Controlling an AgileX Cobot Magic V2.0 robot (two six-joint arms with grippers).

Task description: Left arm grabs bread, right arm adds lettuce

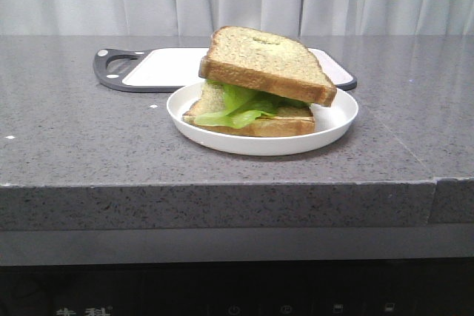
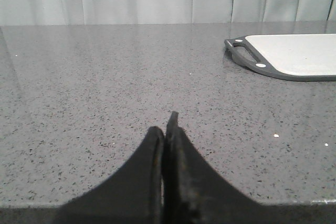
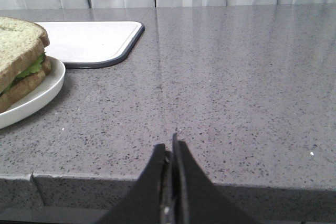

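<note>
Grey speckled stone formed the countertop (image 1: 81, 120), on which a round white plate (image 1: 337, 120) stood near the middle, with a white cutting board with a dark grey rim and handle (image 1: 152, 66) lying just behind it on the far side. On the plate lay an undented tan bottom slice (image 1: 274, 125), the ruffled bright-green lettuce leaf (image 1: 238, 105) spread over it, and the tan square bread slice with brown crust and a shallow oval dent (image 1: 259, 61) resting tilted on top, its left edge raised and its right edge overhanging. Judged from that arrangement, the stacking appeared complete. The left arm's black wedge-fingered gripper (image 2: 165, 135) was seen only in its own wrist view, over bare counter well to the left of the board, its fingers pressed together and holding nothing. The right arm's black gripper (image 3: 172, 148) was likewise clenched and empty, at the near edge of the counter to the right of the plate. Neither gripper appeared in the front view. The bread would likely be light, soft and easily crushed; a gentle hold across opposite crust edges would suit it better than the yielding centre. The lettuce would likely be limp and prone to tearing, best pinched at an exposed ruffle on the near left side.
</note>
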